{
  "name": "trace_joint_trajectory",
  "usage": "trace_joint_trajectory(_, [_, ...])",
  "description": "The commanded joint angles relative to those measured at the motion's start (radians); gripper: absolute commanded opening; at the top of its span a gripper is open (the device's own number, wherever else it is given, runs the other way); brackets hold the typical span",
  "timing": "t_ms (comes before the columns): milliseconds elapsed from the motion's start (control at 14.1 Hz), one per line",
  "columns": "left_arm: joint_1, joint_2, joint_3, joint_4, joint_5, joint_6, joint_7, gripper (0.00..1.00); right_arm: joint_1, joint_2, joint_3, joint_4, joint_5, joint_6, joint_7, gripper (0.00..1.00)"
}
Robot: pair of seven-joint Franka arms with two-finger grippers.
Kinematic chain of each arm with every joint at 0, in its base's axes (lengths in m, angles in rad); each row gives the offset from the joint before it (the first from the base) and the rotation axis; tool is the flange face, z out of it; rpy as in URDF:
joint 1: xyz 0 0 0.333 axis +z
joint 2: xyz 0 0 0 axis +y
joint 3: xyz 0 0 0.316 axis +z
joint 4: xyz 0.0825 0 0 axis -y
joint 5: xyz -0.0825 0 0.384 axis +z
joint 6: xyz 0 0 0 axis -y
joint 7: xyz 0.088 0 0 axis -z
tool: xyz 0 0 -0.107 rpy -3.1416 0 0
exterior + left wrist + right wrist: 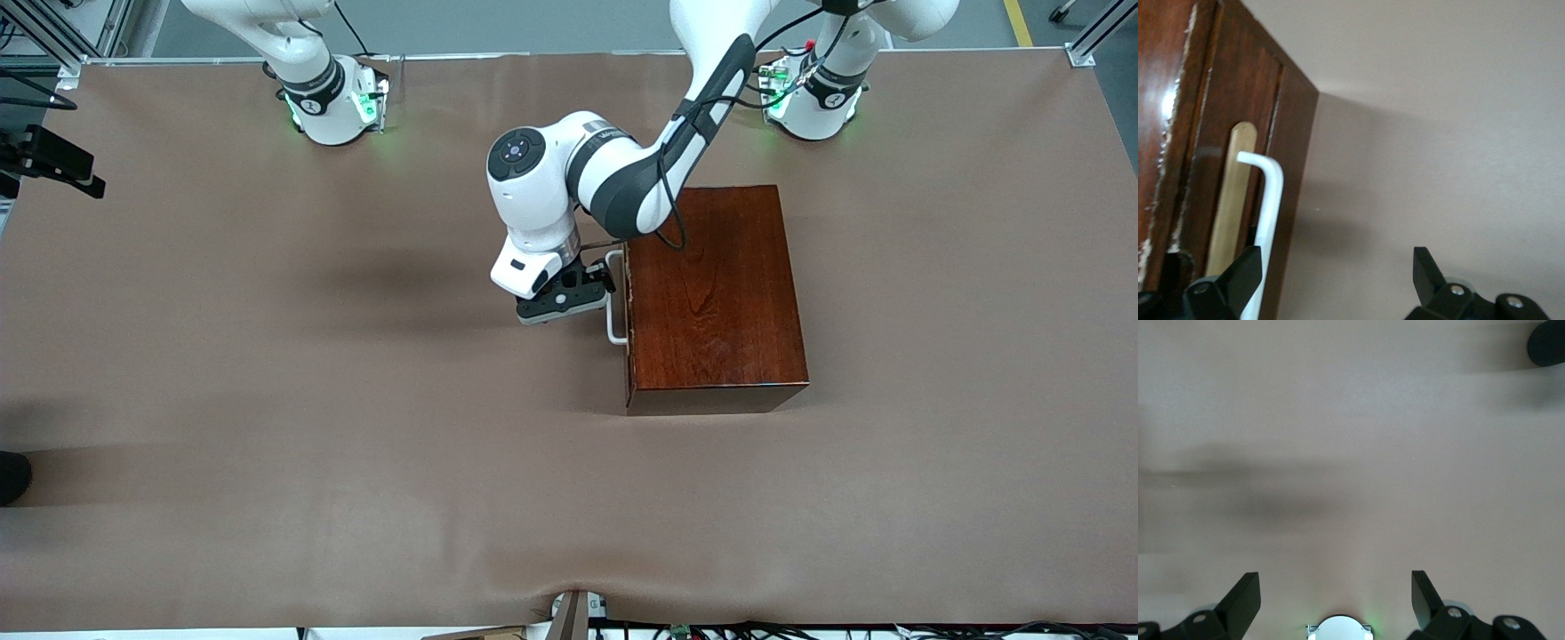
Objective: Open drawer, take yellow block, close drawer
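Note:
The dark reddish-brown wooden box (716, 284) stands toward the left arm's end of the table. Its drawer is pushed in, and the white bar handle (615, 302) sticks out toward the right arm's end. My left gripper (587, 289) is open at the handle. In the left wrist view the handle (1268, 200) runs down beside one fingertip (1248, 270), just inside it, with my left gripper (1336, 273) empty. My right gripper (1335, 597) is open and empty over bare cloth, and is at the left edge of the front view. The yellow block is hidden.
Brown cloth (356, 400) covers the table. The right arm's base (333, 102) and the left arm's base (813, 102) stand along the edge farthest from the front camera. My black right gripper is held in the air at the right arm's end.

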State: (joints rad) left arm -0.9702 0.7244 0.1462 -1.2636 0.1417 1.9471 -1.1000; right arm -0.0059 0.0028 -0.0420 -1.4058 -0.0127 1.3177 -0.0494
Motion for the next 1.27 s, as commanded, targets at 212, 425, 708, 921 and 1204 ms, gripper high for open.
trace_joint_trajectory(212, [0.001, 0.032, 0.003, 0.021, -0.02, -0.059, 0.006, 1.0, -0.023, -0.012, 0.014, -0.005, 0.02, -0.005, -0.006, 1.0])
trace_joint_trajectory(425, [0.004, 0.044, 0.003, 0.021, -0.039, -0.059, 0.006, 1.0, -0.023, -0.012, 0.014, -0.004, 0.02, -0.005, -0.006, 1.0])
trace_joint_trajectory(708, [0.004, 0.059, 0.001, 0.02, -0.05, -0.059, 0.006, 1.0, -0.023, -0.012, 0.014, -0.005, 0.02, -0.005, -0.006, 1.0])
trace_joint_trajectory(921, [0.002, 0.059, 0.001, 0.02, -0.057, -0.06, 0.006, 1.0, -0.023, -0.012, 0.014, -0.005, 0.02, -0.005, -0.006, 1.0])
trace_joint_trajectory(1204, [0.002, 0.047, 0.003, 0.021, -0.057, -0.123, 0.006, 1.0, -0.023, -0.012, 0.014, -0.004, 0.02, -0.003, -0.006, 1.0])
